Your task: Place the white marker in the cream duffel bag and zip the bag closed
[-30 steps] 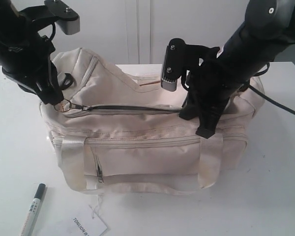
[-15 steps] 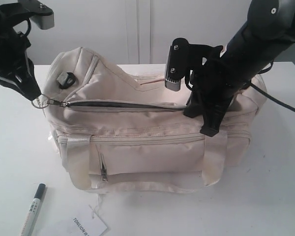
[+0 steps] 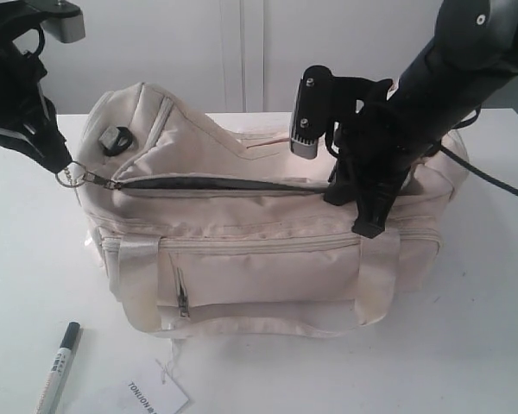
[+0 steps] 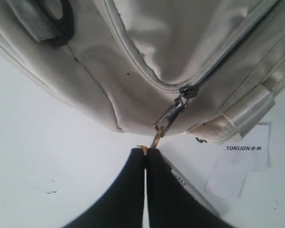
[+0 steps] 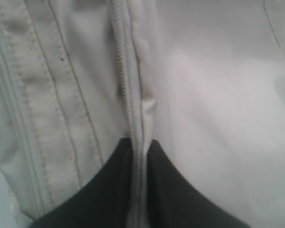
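Marker (image 3: 59,366) lies well apart from left fingers (image 3: 43,142), outside bag (image 3: 259,259).

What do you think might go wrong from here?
The left gripper pinches the gold ring pull only at its very tip, so it may slip off. The zip opening of the cream duffel bag is a narrow slit, so the white marker, lying outside near the paper tag, could snag going in.

The cream bag (image 3: 268,259) is set on the table (image 3: 466,345) with its top zip (image 3: 216,184) partly open; its ring pull (image 3: 69,178) is held by the left gripper (image 3: 62,166), and 1 marker (image 3: 59,366) is seen beside a paper tag (image 3: 155,397)
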